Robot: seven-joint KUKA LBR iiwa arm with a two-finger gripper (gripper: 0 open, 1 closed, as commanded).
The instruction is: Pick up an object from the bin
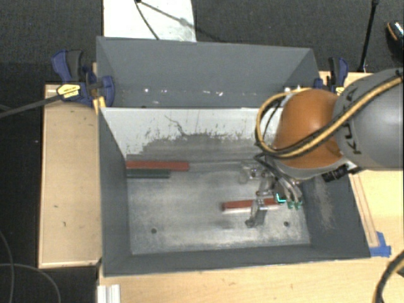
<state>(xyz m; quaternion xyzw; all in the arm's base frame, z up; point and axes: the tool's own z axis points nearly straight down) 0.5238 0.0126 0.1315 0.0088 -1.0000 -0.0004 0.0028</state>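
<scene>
bin [189,229] holds two red-brown bars, counted. one long bar [158,166] at 10 o'clock along the back wall; one short bar [237,205] toward 3 o'clock. tool [257,214] is over the short bar's 3 o'clock end; open or closed: cannot tell.

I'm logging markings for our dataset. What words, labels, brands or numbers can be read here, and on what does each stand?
"KU": black letters on the grey arm, near the orange cover; the rest of the word cannot be read.
Long red bar: no text.
Short red bar: no text.
Bin: only scuff marks, no text.
</scene>
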